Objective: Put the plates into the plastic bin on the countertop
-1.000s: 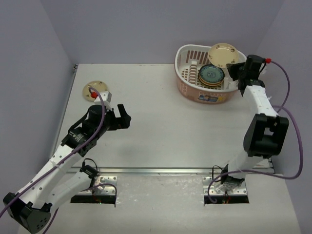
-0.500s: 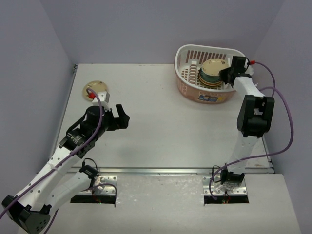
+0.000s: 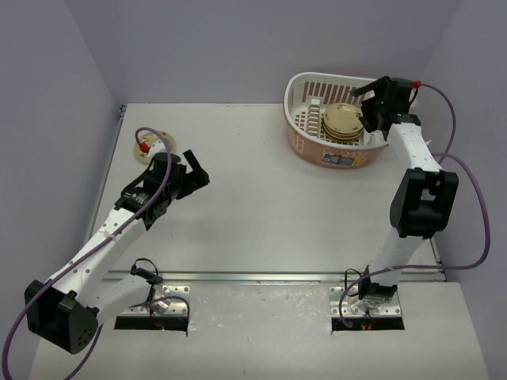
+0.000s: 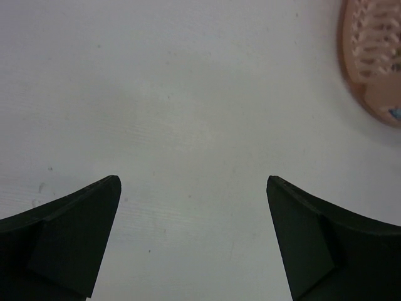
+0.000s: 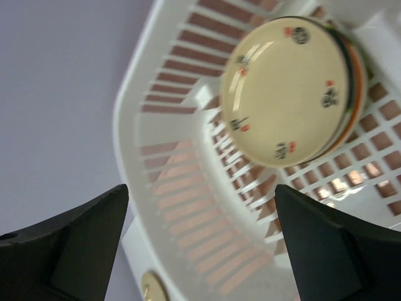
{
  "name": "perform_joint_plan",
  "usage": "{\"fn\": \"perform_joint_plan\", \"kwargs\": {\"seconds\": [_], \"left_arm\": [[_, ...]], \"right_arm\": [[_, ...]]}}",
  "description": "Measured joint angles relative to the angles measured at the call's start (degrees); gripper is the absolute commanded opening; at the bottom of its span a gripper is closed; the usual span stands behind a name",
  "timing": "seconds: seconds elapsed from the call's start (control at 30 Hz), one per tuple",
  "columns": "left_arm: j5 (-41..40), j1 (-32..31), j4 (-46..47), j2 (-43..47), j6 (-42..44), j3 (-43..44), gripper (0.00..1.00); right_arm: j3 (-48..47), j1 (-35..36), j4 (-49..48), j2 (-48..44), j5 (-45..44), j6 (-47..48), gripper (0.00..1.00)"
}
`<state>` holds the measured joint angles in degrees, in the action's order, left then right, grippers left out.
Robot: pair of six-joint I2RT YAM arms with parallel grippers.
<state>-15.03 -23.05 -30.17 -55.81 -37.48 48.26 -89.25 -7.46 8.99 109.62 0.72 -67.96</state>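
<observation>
In the plastic bin, stacked plates leave bare floor alongside.

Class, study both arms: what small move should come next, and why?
Probably lift the right arm clear of the bin: its jaws stand open and empty above the cream plate, which already lies inside. A second plate lies on the countertop.

Top view: soft, even overhead light; bench bright, no hard glare. Faint diffuse shadow under left arm. Walls carry lilac tint.

Left wrist view: bench flat-lit. Plastic bin corner blurred at frame edge. Left hand fingers underexposed, near-black.

Right wrist view: white glare streaks on cream plate. Bin slats soft. Right hand fingers dark, out of focus.
</observation>
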Motion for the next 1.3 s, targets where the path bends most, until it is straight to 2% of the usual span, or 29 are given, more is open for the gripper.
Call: {"fn": "perform_joint_plan", "kwargs": {"seconds": [0.07, 0.17, 0.27, 0.33, 0.5, 0.6, 0.7, 0.83, 0.97, 1.0, 1.03, 1.1, 1.17, 1.23, 1.3], "left_arm": [[1.0, 5.9, 1.1, -2.5, -2.4, 1.3, 1.0], [2.9, 18.2, 4.1, -6.7, -6.2, 3.0, 1.0], [3.5, 26.8, 6.7, -11.0, -9.3, 4.0, 1.0], [3.3, 29.2, 9.2, -14.0, -11.3, 4.1, 1.0], [7.2, 35.5, 16.9, -28.4, -15.0, 5.6, 1.0], [10.1, 39.8, 20.4, -38.5, -15.2, 7.7, 1.0], [10.9, 42.5, 21.6, -47.6, -13.4, 12.0, 1.0], [11.6, 43.5, 24.0, -53.2, -10.9, 18.2, 0.98], [12.4, 43.6, 24.3, -58.8, -9.2, 24.7, 0.8], [12.5, 43.6, 24.2, -60.1, -9.0, 26.2, 0.65], [12.6, 43.6, 24.2, -60.9, -8.8, 26.9, 0.54], [12.7, 43.6, 23.5, -61.7, -8.8, 28.1, 0.46], [12.4, 43.6, 22.3, -62.6, -8.5, 28.4, 0.17], [12.0, 43.7, 21.0, -63.3, -8.5, 29.2, 0.04], [12.2, 43.7, 20.2, -64.2, -8.6, 30.1, 0.0]], "right_arm": [[0.5, 0.3, -0.2, -4.6, 4.3, 0.4, 0.99], [0.7, 2.0, -1.4, -11.7, 11.9, 2.9, 0.99], [3.7, 6.4, -3.4, -19.9, 20.4, 7.0, 0.99], [10.7, 10.4, -8.7, -26.6, 28.3, 10.0, 0.99], [39.7, 20.0, -17.8, -45.1, 45.6, 13.4, 0.99], [53.6, 21.1, -18.4, -53.3, 49.9, 14.0, 0.99], [60.6, 21.2, -17.3, -59.5, 52.9, 14.9, 0.99], [62.0, 21.2, -15.9, -66.2, 55.0, 17.3, 0.99], [62.0, 21.2, -15.3, -68.6, 55.5, 20.1, 0.99], [62.0, 21.2, -14.9, -68.6, 55.4, 20.6, 0.99], [62.1, 21.2, -14.6, -68.5, 55.4, 21.0, 0.99], [62.5, 21.2, -14.3, -68.0, 54.9, 21.7, 0.99], [63.2, 21.2, -14.0, -67.4, 54.3, 21.9, 0.99], [64.0, 21.2, -13.9, -66.9, 53.8, 21.9, 0.99], [64.6, 21.2, -14.0, -66.4, 53.5, 21.7, 0.99]]}}
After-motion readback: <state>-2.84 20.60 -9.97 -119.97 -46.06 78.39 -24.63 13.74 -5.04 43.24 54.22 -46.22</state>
